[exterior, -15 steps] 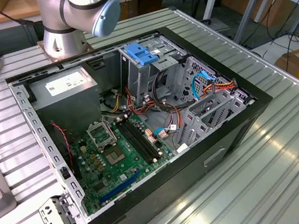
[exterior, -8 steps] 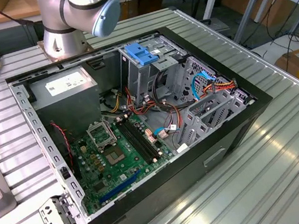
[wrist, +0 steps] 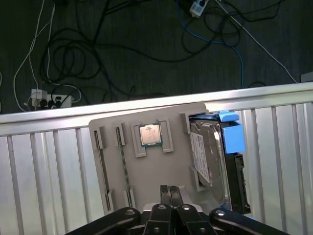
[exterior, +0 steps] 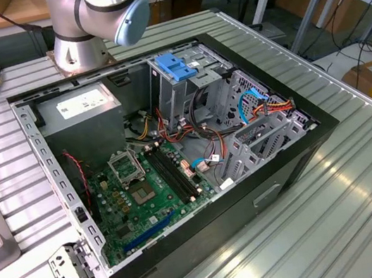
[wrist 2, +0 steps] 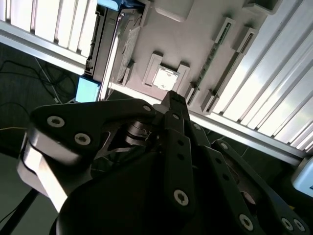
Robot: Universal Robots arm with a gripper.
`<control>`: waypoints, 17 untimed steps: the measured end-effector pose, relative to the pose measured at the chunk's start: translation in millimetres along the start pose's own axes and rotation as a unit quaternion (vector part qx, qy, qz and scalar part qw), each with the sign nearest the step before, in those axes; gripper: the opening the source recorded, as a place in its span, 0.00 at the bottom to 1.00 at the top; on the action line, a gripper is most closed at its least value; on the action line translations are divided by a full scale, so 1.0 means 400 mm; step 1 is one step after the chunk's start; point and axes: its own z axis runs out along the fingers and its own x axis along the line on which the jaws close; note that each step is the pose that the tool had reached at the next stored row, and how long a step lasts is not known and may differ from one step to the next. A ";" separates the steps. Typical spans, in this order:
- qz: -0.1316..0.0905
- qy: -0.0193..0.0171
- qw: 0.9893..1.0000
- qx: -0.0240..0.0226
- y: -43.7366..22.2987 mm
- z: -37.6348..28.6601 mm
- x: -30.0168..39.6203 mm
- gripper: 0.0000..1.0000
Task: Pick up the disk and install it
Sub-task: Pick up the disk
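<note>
- Hovering over a grey parts tray (wrist: 159, 169), the gripper (wrist: 169, 189) has its fingers pressed together with nothing between them; in the second wrist view the gripper (wrist 2: 171, 99) shows the same.
- Disk (wrist: 211, 154): stands on edge in a slot at one end of the tray, with its blue carrier (wrist: 233, 136) along the outer side. It is just beside the gripper and apart from it. In the second wrist view the disk (wrist 2: 101, 46) appears edge-on.
- Other tray contents: a processor chip (wrist: 148, 134) lying flat in its recess, and a thin green strip (wrist: 121, 157) in a narrow slot, probably a memory module.
- Tray support: a ribbed aluminium table (wrist: 44, 166) with floor cables (wrist: 98, 49) beyond its edge.
- Destination, exterior view: an open computer case (exterior: 287, 165) with motherboard (exterior: 144, 189), power supply (exterior: 80, 106) and a drive cage (exterior: 185, 93) topped by a light-blue latch (exterior: 175, 66).
- Step in hand, by judgement: the approach for pick-up, with the disk ungrasped and the install not begun.
- Requirement for a grasp: parted fingers shifted sideways to straddle the upright disk.
</note>
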 end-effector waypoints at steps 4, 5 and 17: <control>-0.008 0.000 1.000 0.000 0.000 0.000 0.000 0.10; -0.010 0.000 1.000 0.000 0.000 0.000 0.000 0.10; -0.025 0.000 1.000 -0.001 0.000 0.000 -0.002 0.10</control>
